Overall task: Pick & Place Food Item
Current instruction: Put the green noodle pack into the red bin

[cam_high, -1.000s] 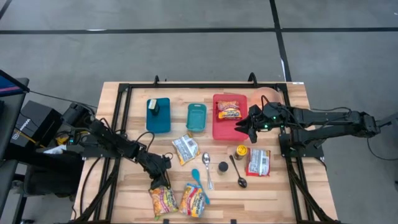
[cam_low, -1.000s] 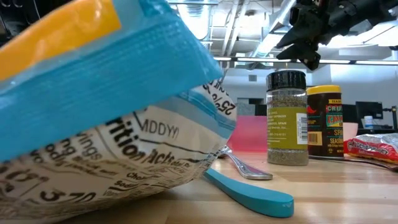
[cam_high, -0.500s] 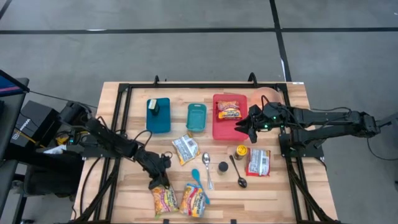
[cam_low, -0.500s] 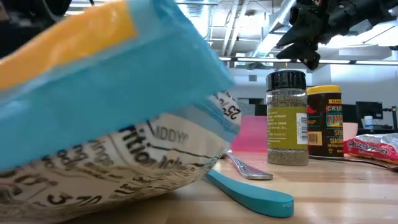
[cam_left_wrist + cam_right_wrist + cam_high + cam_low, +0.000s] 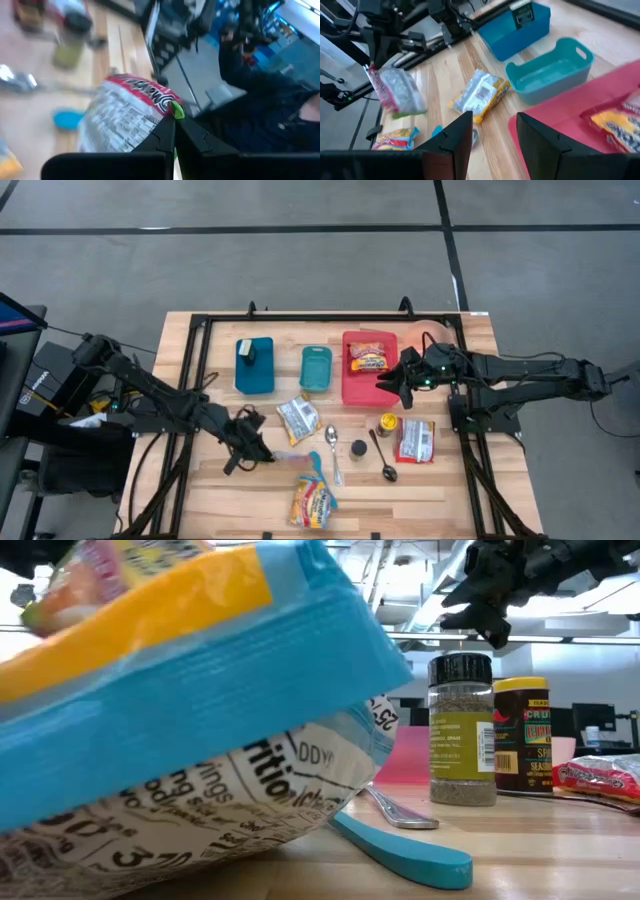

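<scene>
Yellow-and-blue crinkly snack bag lying at table's near edge, left gripper pinching silver red-topped snack packet lifted above wooden tabletop, right gripper half spread, empty, over red tray.

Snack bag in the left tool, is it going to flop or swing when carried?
Probably floppy: the snack bag dangles from the left tool, pinched at one edge. Likely light, since that small pinch holds it. It may swing.
</scene>
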You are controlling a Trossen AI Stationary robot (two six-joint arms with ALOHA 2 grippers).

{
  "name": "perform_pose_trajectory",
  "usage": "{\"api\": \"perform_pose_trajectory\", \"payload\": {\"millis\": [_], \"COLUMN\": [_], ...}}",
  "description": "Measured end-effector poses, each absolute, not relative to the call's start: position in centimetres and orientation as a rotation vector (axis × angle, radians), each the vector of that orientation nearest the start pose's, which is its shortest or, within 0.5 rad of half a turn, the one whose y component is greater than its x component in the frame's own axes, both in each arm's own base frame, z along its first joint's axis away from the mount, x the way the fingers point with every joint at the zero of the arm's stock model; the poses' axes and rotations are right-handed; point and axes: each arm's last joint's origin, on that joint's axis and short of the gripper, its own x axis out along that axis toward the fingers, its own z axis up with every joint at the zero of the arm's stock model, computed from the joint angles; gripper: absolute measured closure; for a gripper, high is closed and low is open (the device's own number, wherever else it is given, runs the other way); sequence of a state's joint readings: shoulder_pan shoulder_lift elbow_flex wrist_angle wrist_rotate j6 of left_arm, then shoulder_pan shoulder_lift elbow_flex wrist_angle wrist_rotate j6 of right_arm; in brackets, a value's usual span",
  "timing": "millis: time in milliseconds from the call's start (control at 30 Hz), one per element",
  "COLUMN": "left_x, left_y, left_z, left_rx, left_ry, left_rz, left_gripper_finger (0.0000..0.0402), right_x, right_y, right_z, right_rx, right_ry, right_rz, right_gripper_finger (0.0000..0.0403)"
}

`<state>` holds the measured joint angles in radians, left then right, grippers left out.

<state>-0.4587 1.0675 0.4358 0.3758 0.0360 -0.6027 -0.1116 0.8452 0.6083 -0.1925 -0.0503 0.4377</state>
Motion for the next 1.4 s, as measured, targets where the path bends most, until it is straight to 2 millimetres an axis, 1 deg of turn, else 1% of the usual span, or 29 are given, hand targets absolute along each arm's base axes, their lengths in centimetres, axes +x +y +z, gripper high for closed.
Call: {"api": "perform_pose_trajectory", "payload": {"millis": [267, 467, 600, 800, 1000, 1100, 1200, 1400], "left_x": [18.5, 18.4, 18.8, 19.9, 21.2, 21.7, 22.1, 22.9], "left_y": [-8.4, -7.8, -7.6, -7.0, -5.3, -4.4, -3.8, -3.5], "left_z": [23.6, 24.0, 24.0, 24.2, 24.1, 24.0, 23.8, 23.6], "left_rx": [-0.365, -0.262, -0.206, -0.177, -0.188, -0.193, -0.201, -0.208], "left_ry": [0.194, 0.126, 0.092, 0.027, -0.002, -0.010, -0.002, -0.034], "left_rz": [-0.211, -0.037, 0.027, 0.041, 0.020, -0.037, -0.092, -0.229], "left_gripper_finger": [0.0401, 0.0401, 0.0401, 0.0401, 0.0401, 0.0401, 0.0401, 0.0401], "right_x": [18.6, 18.6, 18.7, 20.1, 22.3, 23.0, 23.6, 24.7], "right_y": [-2.0, -2.2, -2.3, -2.1, -1.9, -1.9, -1.8, -1.6], "right_z": [26.6, 26.8, 26.9, 27.0, 25.4, 24.5, 24.0, 23.9], "right_rx": [0.447, 0.416, 0.393, 0.329, 0.272, 0.248, 0.244, 0.199], "right_ry": [0.352, 0.319, 0.305, 0.249, 0.302, 0.345, 0.356, 0.304], "right_rz": [-0.168, -0.216, -0.236, -0.194, -0.169, -0.138, -0.083, 0.028], "right_gripper_finger": [0.0255, 0.0255, 0.0255, 0.0255, 0.0255, 0.0255, 0.0255, 0.0255]}}
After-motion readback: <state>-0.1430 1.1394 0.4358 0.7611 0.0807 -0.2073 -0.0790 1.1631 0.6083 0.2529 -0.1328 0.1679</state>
